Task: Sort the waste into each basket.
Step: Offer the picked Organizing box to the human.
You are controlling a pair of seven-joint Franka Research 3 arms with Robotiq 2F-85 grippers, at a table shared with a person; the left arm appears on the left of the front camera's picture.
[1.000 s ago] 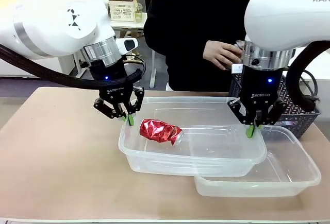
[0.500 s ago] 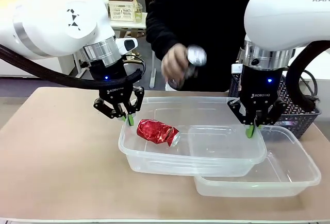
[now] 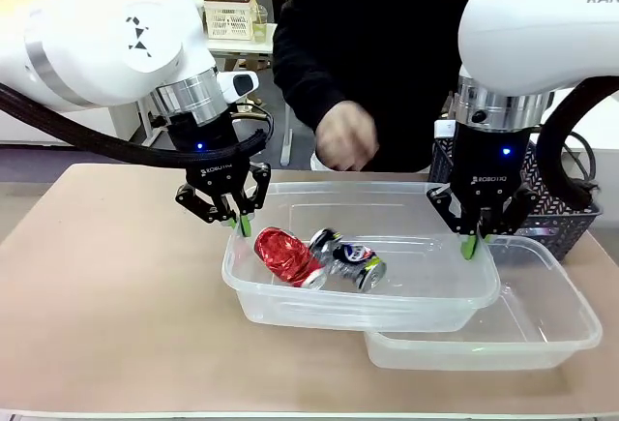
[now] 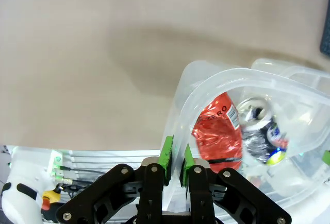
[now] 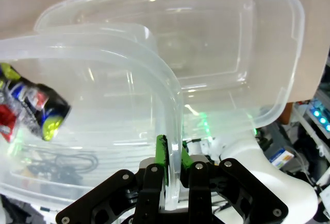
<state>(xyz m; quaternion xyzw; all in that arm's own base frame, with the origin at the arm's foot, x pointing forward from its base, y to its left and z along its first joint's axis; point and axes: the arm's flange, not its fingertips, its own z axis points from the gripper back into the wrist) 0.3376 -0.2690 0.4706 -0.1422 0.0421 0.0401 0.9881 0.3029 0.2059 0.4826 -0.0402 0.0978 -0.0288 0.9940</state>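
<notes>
Beige tabletop (image 3: 106,285) below the upper tub (image 3: 416,307), cream crate (image 3: 230,13) beyond.

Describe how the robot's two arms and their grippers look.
Left arm and right arm: glossy white rounded shells, silver wrist rings, thick black cables. Left gripper and right gripper: black, green finger pads, blue light above.

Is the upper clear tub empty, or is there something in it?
Not empty. A crushed red can and a blue and silver can lie on the floor of the upper tub.
</notes>
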